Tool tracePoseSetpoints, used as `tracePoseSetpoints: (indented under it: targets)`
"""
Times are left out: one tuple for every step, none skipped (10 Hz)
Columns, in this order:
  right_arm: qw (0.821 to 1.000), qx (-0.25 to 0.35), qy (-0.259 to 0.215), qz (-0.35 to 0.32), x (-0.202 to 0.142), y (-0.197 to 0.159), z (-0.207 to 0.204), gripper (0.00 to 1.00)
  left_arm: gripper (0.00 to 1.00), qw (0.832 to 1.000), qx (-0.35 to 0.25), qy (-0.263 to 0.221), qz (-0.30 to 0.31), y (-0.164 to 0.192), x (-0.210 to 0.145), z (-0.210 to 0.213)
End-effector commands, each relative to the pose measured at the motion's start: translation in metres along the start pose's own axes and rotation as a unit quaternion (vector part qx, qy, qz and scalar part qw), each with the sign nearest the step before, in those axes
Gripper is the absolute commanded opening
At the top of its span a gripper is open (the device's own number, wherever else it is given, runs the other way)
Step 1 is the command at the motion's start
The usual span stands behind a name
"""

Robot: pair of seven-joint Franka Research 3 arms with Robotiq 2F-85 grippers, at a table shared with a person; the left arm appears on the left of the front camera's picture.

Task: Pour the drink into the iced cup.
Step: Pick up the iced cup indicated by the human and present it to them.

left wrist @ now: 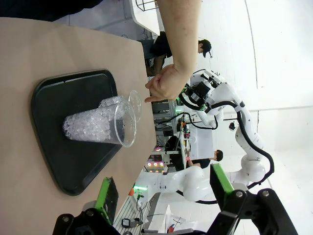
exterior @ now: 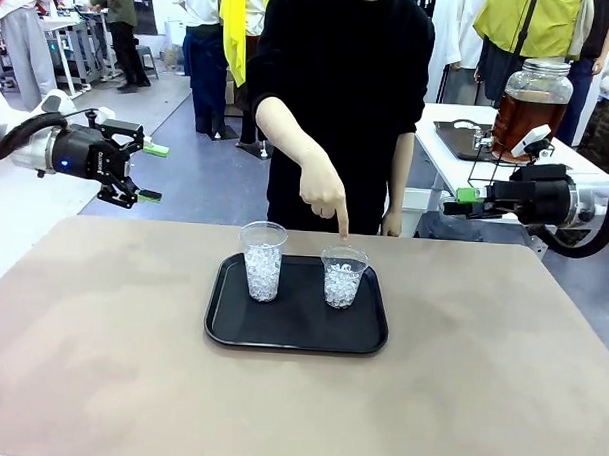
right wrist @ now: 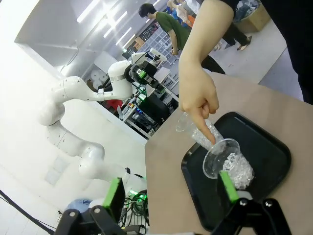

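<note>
Fingers of left gripper (exterior: 151, 173) and right gripper (exterior: 464, 201) wide open, empty, both hovering off the table sides. Tall iced cup (exterior: 262, 261) and short iced cup (exterior: 343, 276) on tray (exterior: 231, 331) mid-table, no drink in either. Person's hand (exterior: 323, 194) points at short one. Pour not begun.

Tray (exterior: 231, 331) sits mid table (exterior: 100, 361), toward the far edge. Two cups stand on it side by side, left cup (exterior: 263, 237) and right cup (exterior: 343, 279), ice (exterior: 263, 277) in both. Person (exterior: 339, 89) stands at the far side, fingertip (exterior: 341, 229) just over right cup's far rim. Left hand (exterior: 152, 173) hangs beyond the far-left corner, right hand (exterior: 464, 201) beyond the far-right. Jar (exterior: 529, 106) on side table (exterior: 457, 163) behind the right hand.
</note>
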State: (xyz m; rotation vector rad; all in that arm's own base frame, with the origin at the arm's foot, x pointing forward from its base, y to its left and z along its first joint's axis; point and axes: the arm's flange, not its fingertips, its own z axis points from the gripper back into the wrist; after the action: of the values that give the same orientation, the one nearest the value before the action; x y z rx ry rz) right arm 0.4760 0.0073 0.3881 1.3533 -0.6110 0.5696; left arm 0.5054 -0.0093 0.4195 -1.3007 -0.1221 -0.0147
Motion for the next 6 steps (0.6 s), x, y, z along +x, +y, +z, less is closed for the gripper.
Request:
tracePoseSetpoints:
  targets:
    - [0.995,-0.019,-0.015,0.100,-0.002,-0.006,-0.004,1.00,1.00,1.000,0.001,-0.001,-0.001,0.000,-0.002,0.001]
    - [0.988,-0.027,-0.019,0.153,-0.009,-0.013,-0.007,1.00,1.00,1.000,0.001,-0.001,-0.001,0.000,-0.002,0.001]
    - [0.980,-0.024,-0.014,0.199,-0.017,-0.018,-0.009,1.00,1.00,1.000,0.001,-0.001,-0.001,0.000,-0.002,0.001]
    - [0.966,-0.027,-0.012,0.256,-0.025,-0.021,-0.012,1.00,1.00,1.000,0.001,-0.001,-0.001,0.000,-0.002,0.001]
    - [0.958,-0.027,-0.003,0.286,-0.033,-0.025,-0.019,1.00,1.00,1.000,0.001,-0.001,-0.001,0.000,-0.002,0.001]
    - [0.951,-0.020,0.006,0.309,-0.041,-0.031,-0.027,1.00,1.00,1.000,0.001,-0.001,-0.001,0.000,-0.002,0.001]
